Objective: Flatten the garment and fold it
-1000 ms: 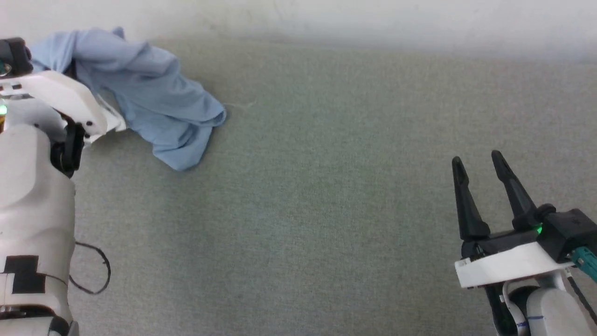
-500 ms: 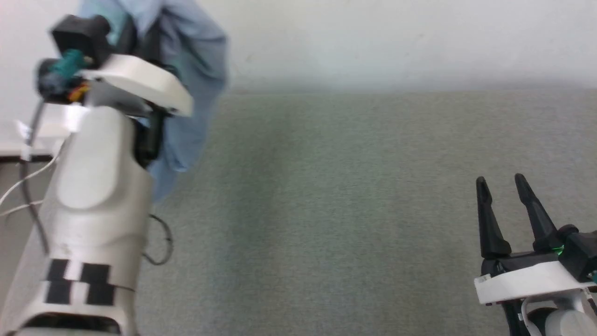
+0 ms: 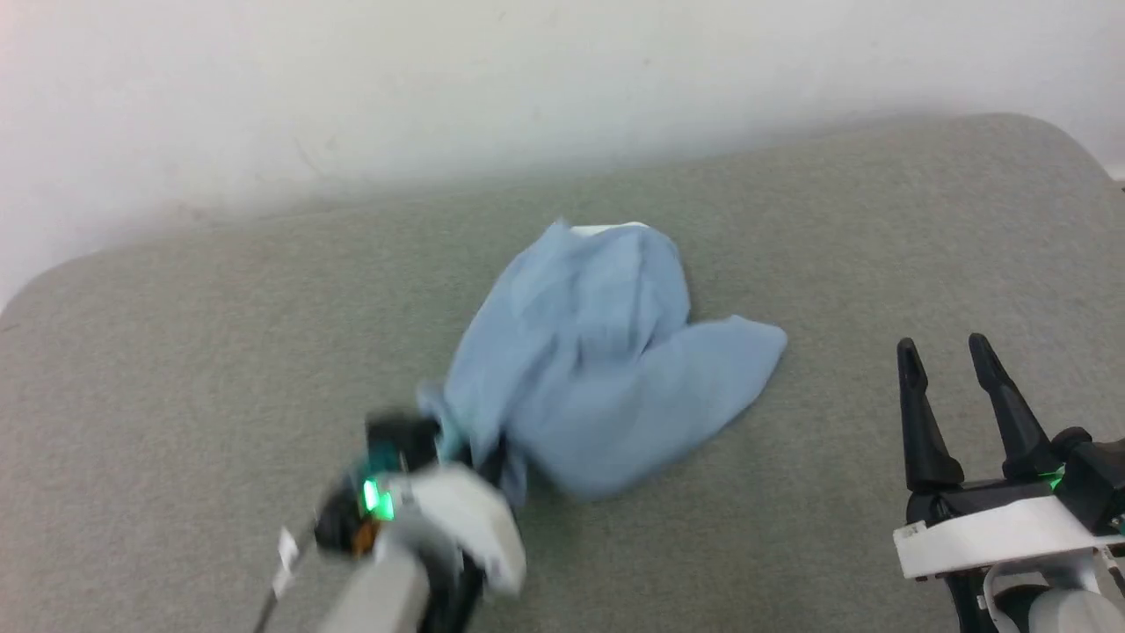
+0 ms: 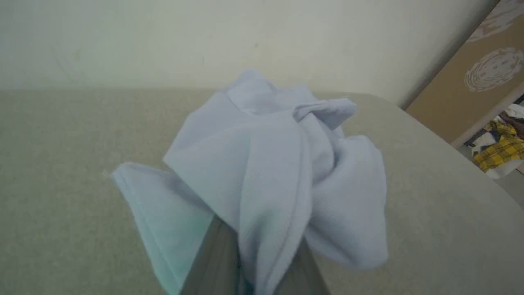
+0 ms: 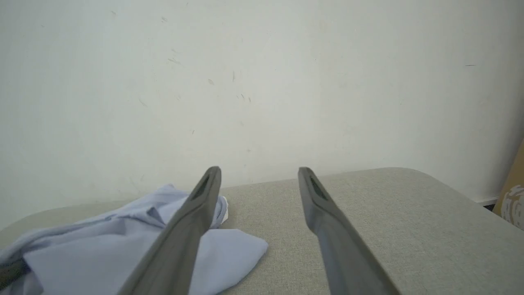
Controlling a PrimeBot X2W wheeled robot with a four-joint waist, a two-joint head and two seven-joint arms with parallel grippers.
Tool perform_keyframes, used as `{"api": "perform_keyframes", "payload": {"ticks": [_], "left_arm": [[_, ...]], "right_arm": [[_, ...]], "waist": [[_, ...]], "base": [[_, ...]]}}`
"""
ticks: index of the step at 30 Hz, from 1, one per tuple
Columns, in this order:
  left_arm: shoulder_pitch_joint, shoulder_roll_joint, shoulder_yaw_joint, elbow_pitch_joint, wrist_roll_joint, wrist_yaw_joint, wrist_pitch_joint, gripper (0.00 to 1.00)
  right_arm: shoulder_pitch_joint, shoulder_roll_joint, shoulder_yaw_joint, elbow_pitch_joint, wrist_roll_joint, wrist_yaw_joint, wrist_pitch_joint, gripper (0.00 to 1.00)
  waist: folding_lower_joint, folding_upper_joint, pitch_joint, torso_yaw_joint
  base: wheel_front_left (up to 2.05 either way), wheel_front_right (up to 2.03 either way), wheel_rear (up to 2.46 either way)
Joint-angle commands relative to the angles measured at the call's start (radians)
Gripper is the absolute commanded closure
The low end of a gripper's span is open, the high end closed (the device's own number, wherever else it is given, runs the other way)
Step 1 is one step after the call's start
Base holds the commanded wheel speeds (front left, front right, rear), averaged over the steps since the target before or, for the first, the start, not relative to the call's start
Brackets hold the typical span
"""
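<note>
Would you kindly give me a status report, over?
Left hand shut on shirt, near edge. Right hand open, empty, apart from it. Shirt crumpled on grey surface, not yet flattened. Nothing seen in the way.

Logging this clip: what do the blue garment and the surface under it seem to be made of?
The garment: thin, soft, matte cloth, likely cotton knit; it crumples into loose rounded folds. The grey-green surface: matte felt-like or short-weave fabric covering, judging by its fine speckled texture; what lies beneath is hidden.

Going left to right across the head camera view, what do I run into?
In order: left gripper → shirt → right gripper.
</note>
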Motion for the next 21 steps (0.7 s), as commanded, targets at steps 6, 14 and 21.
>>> {"api": "perform_keyframes", "payload": {"ticks": [6, 14, 21], "left_arm": [[0.163, -0.006, -0.074, 0.033, -0.021, 0.016, 0.001, 0.00], [0.198, -0.009, -0.114, -0.162, 0.016, 0.054, -0.141, 0.00], [0.232, -0.006, -0.009, -0.409, 0.095, 0.113, -0.148, 0.00]], "right_arm": [[0.002, 0.002, 0.000, 0.004, 0.006, -0.002, -0.007, 0.00], [0.011, 0.002, -0.005, 0.008, -0.006, -0.002, -0.003, 0.00], [0.023, 0.002, -0.007, -0.002, -0.008, -0.002, 0.005, 0.00]], "waist": [[0.0000, 0.0000, 0.026, -0.017], [0.0000, 0.0000, 0.000, 0.027], [0.0000, 0.0000, -0.004, 0.063]], "base": [[0.00, 0.00, 0.00], [0.00, 0.00, 0.00], [0.00, 0.00, 0.00]]}}
